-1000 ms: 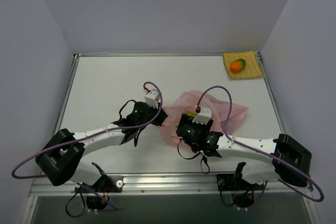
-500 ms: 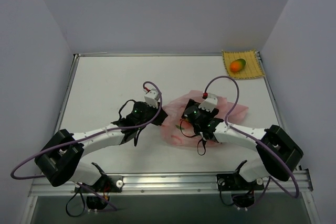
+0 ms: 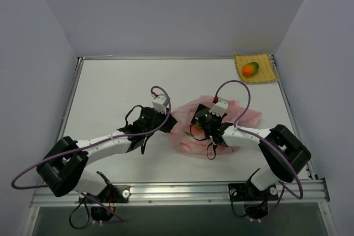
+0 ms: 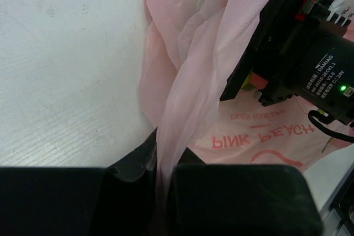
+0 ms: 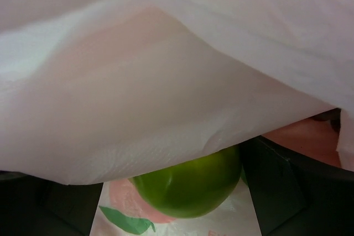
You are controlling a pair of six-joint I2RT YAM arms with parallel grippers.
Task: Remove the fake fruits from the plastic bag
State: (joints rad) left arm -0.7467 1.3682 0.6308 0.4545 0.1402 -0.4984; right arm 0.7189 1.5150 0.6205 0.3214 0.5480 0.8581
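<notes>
Glossy green fruit [image 5: 188, 189] under filmy bag [image 5: 138, 81]

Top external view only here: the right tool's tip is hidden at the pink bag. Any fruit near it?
Observer: Yes. The right wrist view shows a green fruit between the right tool's open fingers, under a fold of the plastic bag.
Operator: Is the left tool holding the bag?
Observer: Yes. The left wrist view shows the left tool shut on a pinched fold of it.
</notes>
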